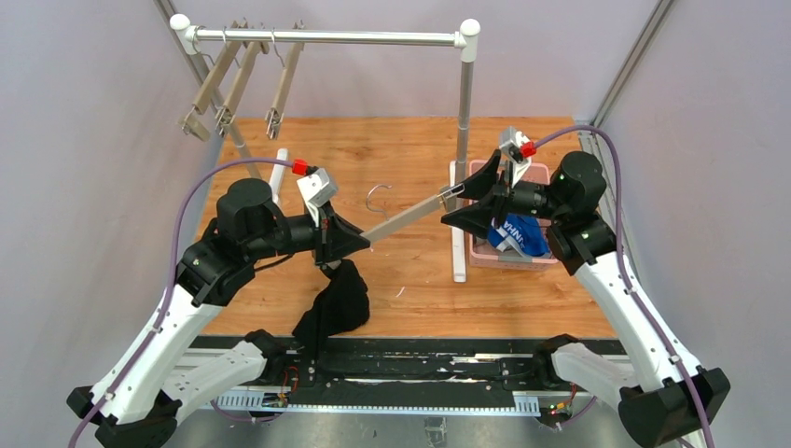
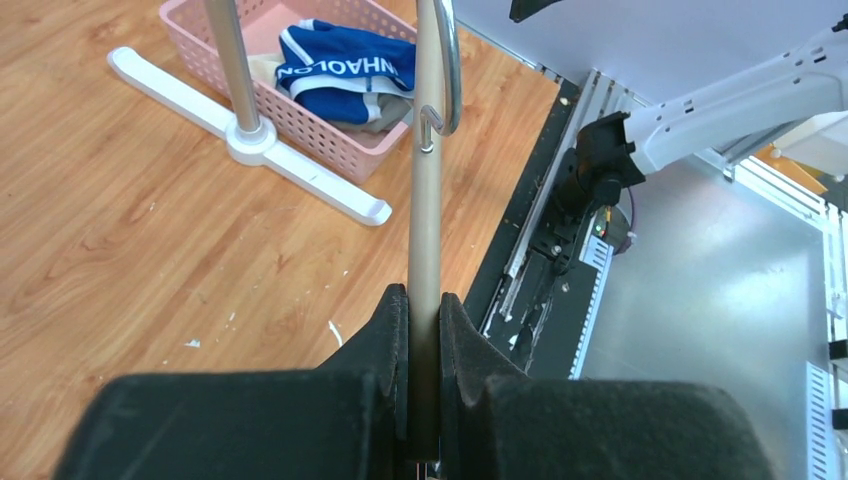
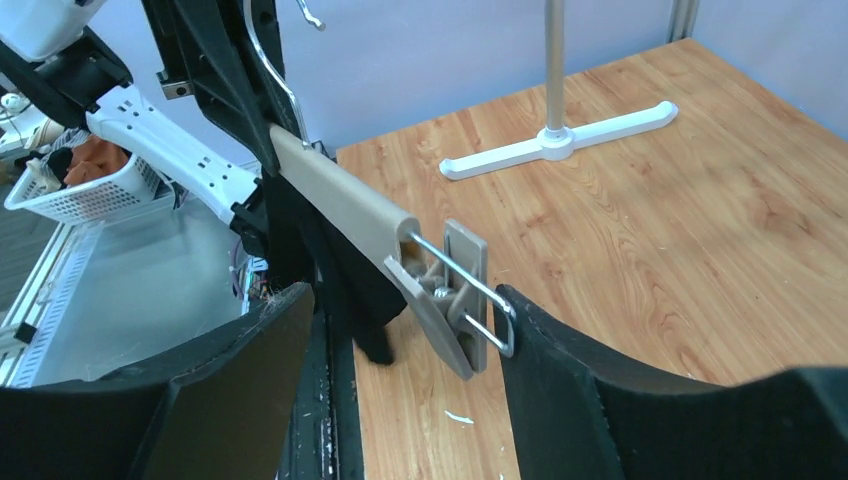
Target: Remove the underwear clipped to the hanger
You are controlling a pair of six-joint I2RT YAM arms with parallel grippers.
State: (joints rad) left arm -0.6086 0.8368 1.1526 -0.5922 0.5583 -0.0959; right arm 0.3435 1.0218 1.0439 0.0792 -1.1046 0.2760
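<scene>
Black cloth is all that hangs from the flat beige hanger [image 1: 408,217]. The plain black brief [image 1: 336,303] droops from its lower end, and its bottom folds hang free in the air above the wooden table [image 1: 420,289]. The left gripper [image 1: 347,241] has both fingers pinched tight on the bar at that same end, right above where the cloth starts. From where I stand, I cannot make out the clip that holds the brief.

The hanger's long axis slants from the left gripper up and across to the right gripper [image 1: 464,201]. Its fingers stand wide apart on either side of the taupe spring clip with the wire loop [image 3: 455,300] at the opposite end. That clip looks bare, with no cloth in it.

So the brief lies at the far end of the bar from the free gripper, close by the one already busy holding. I would say the next move turns on that. The right arm must either travel down the bar towards the left gripper or reach for the hanging cloth and draw it away while the left holds steady.

The bright blue brief with the white lettered waistband [image 2: 340,65] lies in the pink plastic basket [image 2: 300,120] beside the right arm. A duller cloth [image 2: 385,108] under it may be the grey one.
</scene>
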